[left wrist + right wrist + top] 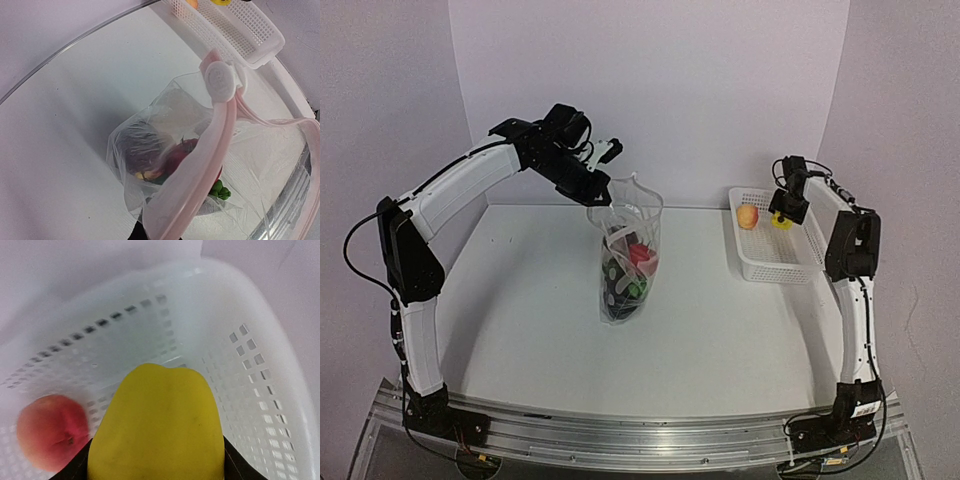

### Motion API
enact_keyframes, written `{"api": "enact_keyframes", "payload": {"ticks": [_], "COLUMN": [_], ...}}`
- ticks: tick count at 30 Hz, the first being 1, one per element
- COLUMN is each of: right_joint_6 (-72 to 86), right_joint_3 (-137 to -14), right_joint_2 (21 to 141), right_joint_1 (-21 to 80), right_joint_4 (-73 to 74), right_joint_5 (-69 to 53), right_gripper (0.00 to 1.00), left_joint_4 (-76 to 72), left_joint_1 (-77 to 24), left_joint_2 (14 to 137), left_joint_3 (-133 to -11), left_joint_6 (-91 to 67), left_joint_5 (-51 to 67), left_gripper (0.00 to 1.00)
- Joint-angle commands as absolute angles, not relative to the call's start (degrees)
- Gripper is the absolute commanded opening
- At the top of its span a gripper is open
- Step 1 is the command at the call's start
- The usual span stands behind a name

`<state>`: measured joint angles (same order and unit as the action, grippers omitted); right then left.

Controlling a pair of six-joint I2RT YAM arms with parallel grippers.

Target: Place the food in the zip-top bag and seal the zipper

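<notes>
White table point(520, 320): right wrist shows jaws flanking yellow food point(157, 425); overhead unclear.

The top external view looks down from above and behind the near edge of the tabletop point(520, 330) toward the far wall, distant enough to take in every edge. The left wrist view hangs close over the tabletop's middle, looking steeply down into the zip-top bag point(165, 150), with the white basket point(260, 37) at the far right corner along its upper border. The right wrist view sits very near inside that basket, facing a yellow food piece point(157, 425) and a peach one point(50, 430); all three views share the basket.
</notes>
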<state>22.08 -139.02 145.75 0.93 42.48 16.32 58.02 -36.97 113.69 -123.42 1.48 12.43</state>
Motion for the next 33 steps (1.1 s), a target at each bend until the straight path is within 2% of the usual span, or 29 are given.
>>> {"api": "enact_keyframes", "payload": {"ticks": [1,6,10,13,17,26,33], "right_joint_6": [18.82,19.72,28.35,35.01,39.77,43.34,32.06], "right_joint_3": [-135.0,-125.06,-113.81,-107.1,-104.4,-103.79,-108.53], "right_joint_2": [122.79,106.38,98.69,97.17,98.74,104.61,106.68], "right_joint_1": [7.41,20.73,30.73,36.46,41.78,46.88,51.41], "right_joint_4": [40.56,36.32,26.07,16.77,12.37,12.73,31.41], "right_joint_5": [8.2,-3.97,-10.2,-13.08,-14.38,-10.3,5.08], "right_gripper": [0.28,0.27,0.26,0.25,0.25,0.2,0.21], "left_joint_4": [57.16,56.8,56.81,56.79,56.78,56.77,56.8], "left_joint_1": [-37.03,-37.0,-37.07,-37.05,-37.01,-37.11,-37.19], "left_joint_2": [112.82,113.24,113.08,112.73,112.17,111.28,111.0], "left_joint_3": [-124.75,-125.45,-125.85,-125.62,-125.3,-125.0,-125.39], "left_joint_6": [1.32,0.79,0.53,0.53,0.53,0.51,0.53], "left_joint_5": [12.52,11.72,11.86,11.91,11.87,12.59,13.71], "left_gripper": [0.0,0.0,0.0,0.0,0.0,0.0,0.0]}}
